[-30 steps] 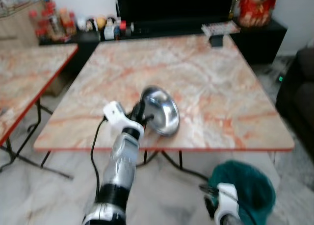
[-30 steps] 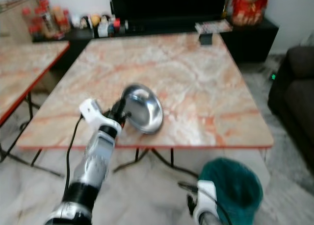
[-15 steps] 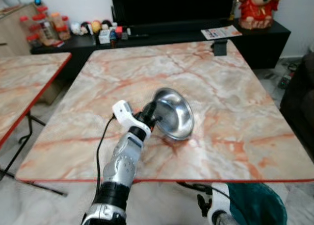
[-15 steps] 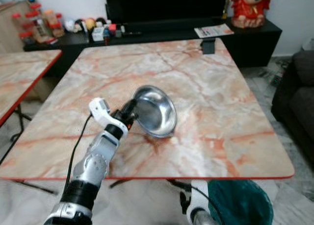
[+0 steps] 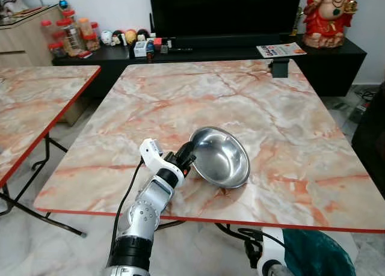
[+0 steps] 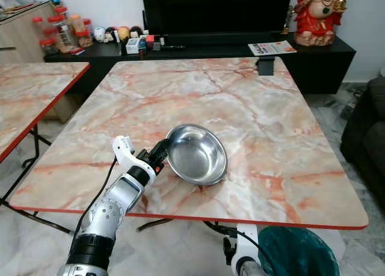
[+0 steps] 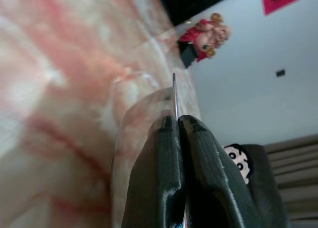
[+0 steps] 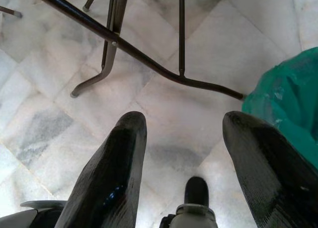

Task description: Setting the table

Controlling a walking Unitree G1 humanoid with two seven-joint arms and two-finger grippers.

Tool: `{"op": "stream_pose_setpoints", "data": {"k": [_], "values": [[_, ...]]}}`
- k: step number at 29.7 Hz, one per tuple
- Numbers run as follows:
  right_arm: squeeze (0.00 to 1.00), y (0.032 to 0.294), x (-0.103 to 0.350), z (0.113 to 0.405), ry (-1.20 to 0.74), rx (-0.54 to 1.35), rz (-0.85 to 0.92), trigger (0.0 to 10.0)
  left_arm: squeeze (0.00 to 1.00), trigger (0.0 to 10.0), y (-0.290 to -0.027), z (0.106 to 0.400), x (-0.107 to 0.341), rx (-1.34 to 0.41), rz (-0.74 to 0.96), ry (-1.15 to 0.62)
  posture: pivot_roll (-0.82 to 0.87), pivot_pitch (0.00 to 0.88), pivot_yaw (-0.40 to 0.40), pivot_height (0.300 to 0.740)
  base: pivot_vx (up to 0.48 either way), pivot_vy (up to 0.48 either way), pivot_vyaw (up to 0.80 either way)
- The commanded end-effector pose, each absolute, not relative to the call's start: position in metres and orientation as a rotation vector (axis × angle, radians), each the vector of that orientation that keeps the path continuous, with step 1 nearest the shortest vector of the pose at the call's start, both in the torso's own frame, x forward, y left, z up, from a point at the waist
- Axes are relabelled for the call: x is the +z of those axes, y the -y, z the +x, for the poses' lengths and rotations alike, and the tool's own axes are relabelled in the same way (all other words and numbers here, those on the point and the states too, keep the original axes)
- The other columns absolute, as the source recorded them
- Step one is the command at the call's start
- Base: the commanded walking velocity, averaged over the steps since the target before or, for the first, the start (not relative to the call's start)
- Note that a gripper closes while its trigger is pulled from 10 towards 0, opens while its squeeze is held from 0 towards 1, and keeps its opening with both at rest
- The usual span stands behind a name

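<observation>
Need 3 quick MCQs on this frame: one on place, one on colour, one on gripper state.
1. Where is the steel bowl?
A. on the floor
B. over the marble table, near its front edge
C. on the TV bench

2. What colour is the table's edge trim?
A. red
B. blue
C. black

3. The left gripper is:
A. open above the bowl
B. hanging idle
C. shut on the bowl's rim

Answers: 1 B, the bowl is held over the tabletop; 2 A, a red band runs along the edge; 3 C, the left wrist view shows both fingers pinching the rim.
</observation>
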State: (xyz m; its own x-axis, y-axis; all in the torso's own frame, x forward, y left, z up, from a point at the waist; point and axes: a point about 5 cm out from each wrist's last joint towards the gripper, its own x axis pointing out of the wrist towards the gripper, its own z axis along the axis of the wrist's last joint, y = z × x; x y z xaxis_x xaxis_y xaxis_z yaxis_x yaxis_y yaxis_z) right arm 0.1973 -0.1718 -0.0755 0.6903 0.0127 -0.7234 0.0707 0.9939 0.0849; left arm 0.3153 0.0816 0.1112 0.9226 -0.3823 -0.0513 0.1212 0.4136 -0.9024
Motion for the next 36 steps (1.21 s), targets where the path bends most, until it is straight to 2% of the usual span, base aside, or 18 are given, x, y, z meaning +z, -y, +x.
{"op": "stream_pose_setpoints", "data": {"k": [1, 9, 18, 26, 29, 36], "values": [[0.00, 0.170, -0.075, 0.199, -0.812, -0.027, 0.106, 10.0, 0.00, 10.0, -0.081, 0.314, 0.110, -0.304, -1.119, -0.295, -0.01, 0.000, 0.067, 0.740, 0.000, 0.000, 0.00], [0.00, 0.171, -0.075, 0.199, -0.809, -0.036, 0.110, 10.0, 0.00, 10.0, -0.076, 0.309, 0.097, -0.285, -1.057, -0.441, -0.01, 0.000, 0.066, 0.740, 0.000, 0.000, 0.00], [0.00, 0.172, -0.073, 0.201, -0.803, -0.038, 0.106, 10.0, 0.00, 10.0, -0.084, 0.308, 0.088, -0.244, -1.006, -0.493, -0.02, 0.000, 0.068, 0.740, 0.000, 0.000, 0.00], [0.00, 0.173, -0.073, 0.202, -0.801, -0.040, 0.104, 10.0, 0.00, 10.0, -0.098, 0.309, 0.094, -0.249, -1.004, -0.444, -0.02, 0.000, 0.065, 0.740, 0.000, 0.000, 0.00], [0.00, 0.174, -0.073, 0.202, -0.799, -0.040, 0.102, 10.0, 0.00, 10.0, -0.105, 0.305, 0.104, -0.347, -0.964, -0.388, -0.02, 0.000, 0.063, 0.740, 0.000, 0.000, 0.00], [0.00, 0.174, -0.073, 0.202, -0.798, -0.037, 0.100, 10.0, 0.00, 10.0, -0.108, 0.300, 0.103, -0.405, -0.920, -0.390, -0.01, 0.000, 0.061, 0.740, 0.000, 0.000, 0.00]]}}
